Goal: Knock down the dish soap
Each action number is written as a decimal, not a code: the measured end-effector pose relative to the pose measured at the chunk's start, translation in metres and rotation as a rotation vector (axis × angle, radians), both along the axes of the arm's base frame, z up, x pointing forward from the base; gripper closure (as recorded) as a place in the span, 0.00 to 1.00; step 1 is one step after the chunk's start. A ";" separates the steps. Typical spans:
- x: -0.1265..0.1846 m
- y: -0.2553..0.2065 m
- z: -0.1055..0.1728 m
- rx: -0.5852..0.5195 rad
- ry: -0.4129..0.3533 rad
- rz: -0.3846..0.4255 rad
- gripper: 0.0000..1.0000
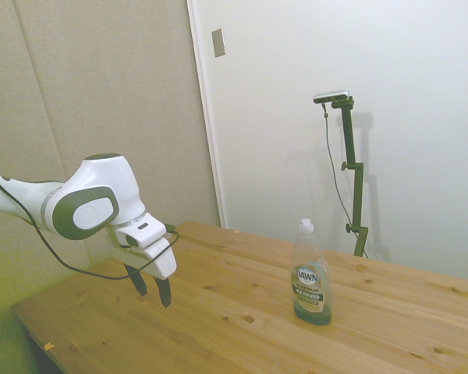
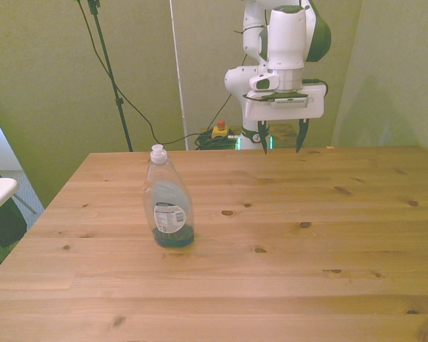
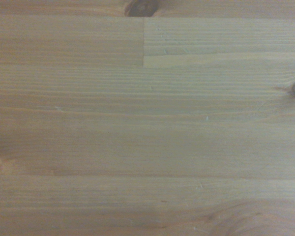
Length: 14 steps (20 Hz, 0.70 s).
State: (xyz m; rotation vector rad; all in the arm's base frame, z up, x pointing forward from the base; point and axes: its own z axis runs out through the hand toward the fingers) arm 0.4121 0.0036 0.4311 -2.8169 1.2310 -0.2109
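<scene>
gripper (image 2: pixel 280 146): jaws open, gripping nothing, hovering above table (image 2: pixel 285 242) | soap (image 2: pixel 167 203): upright on table, well apart from jaws, off toward the front view's left, nearer the camera | wrist view: bare wood only

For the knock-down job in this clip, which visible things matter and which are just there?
Part of the job:
- dish soap, standing upright on the table, untouched
- claw, open, empty, hanging above the table's far edge, well apart from the bottle

Just there:
- wooden table, the only thing the wrist view shows
- cables and a small yellow box with a red button behind the table
</scene>
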 end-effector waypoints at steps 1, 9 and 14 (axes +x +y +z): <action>0.000 0.000 0.000 0.000 0.000 0.000 0.00; 0.001 -0.043 0.017 0.011 -0.063 -0.085 1.00; 0.009 -0.111 0.053 -0.031 -0.110 -0.140 1.00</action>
